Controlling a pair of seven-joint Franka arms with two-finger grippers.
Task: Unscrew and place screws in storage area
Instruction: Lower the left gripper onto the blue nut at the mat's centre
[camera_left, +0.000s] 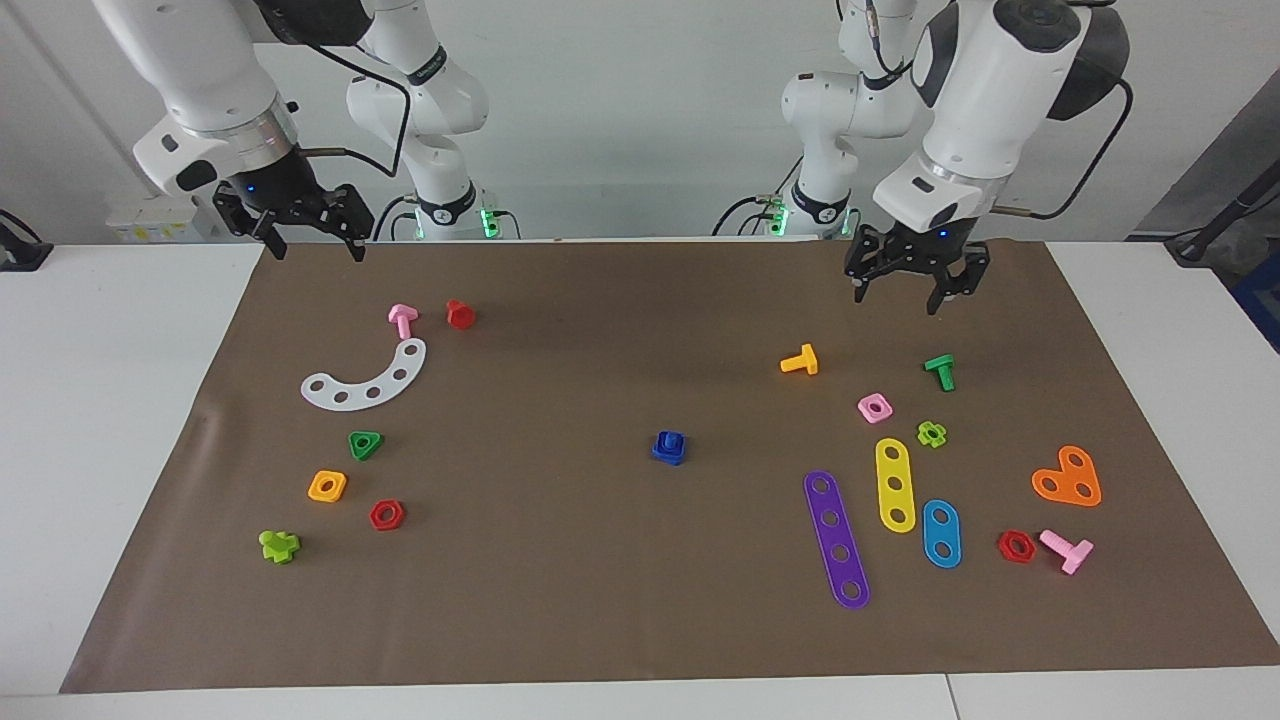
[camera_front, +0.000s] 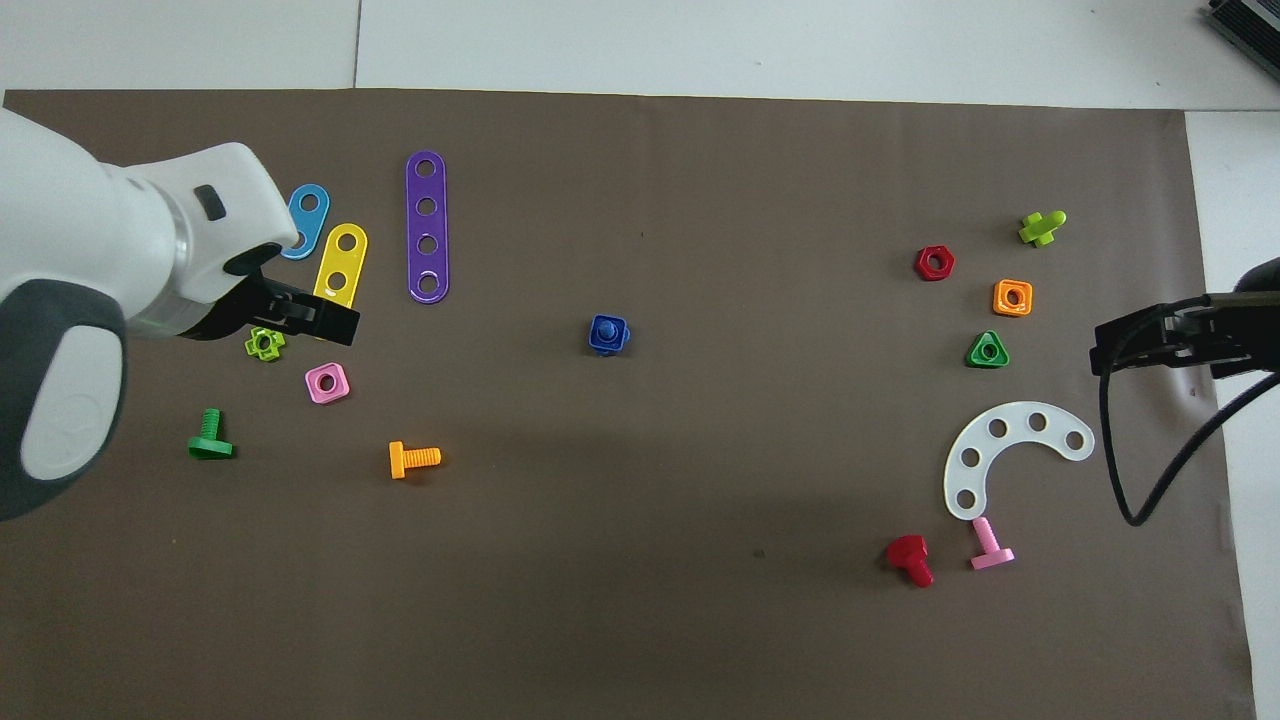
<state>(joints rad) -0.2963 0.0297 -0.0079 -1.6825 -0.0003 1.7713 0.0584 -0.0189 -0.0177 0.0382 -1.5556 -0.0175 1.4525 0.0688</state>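
Note:
The dark-blue bolt (camera_left: 669, 440) (camera_front: 605, 328) stands in a blue square nut (camera_left: 668, 454) (camera_front: 611, 342) at the middle of the brown mat. The storage area (camera_left: 450, 430) (camera_front: 890, 420) is the stretch of mat toward the right arm's end, around the white curved strip (camera_left: 366, 383) (camera_front: 1010, 452). My left gripper (camera_left: 897, 298) (camera_front: 320, 318) is open and empty, raised over the mat by the green bolt (camera_left: 940, 371) and the orange bolt (camera_left: 800, 361). My right gripper (camera_left: 316, 250) (camera_front: 1140, 340) is open and empty, and waits over the mat's edge by the storage area.
Purple (camera_left: 837, 538), yellow (camera_left: 895, 484) and blue (camera_left: 941, 533) straight strips, an orange heart plate (camera_left: 1068, 478) and small nuts and bolts lie toward the left arm's end. Pink (camera_left: 402, 319) and red (camera_left: 460, 314) bolts and several coloured nuts lie around the white strip.

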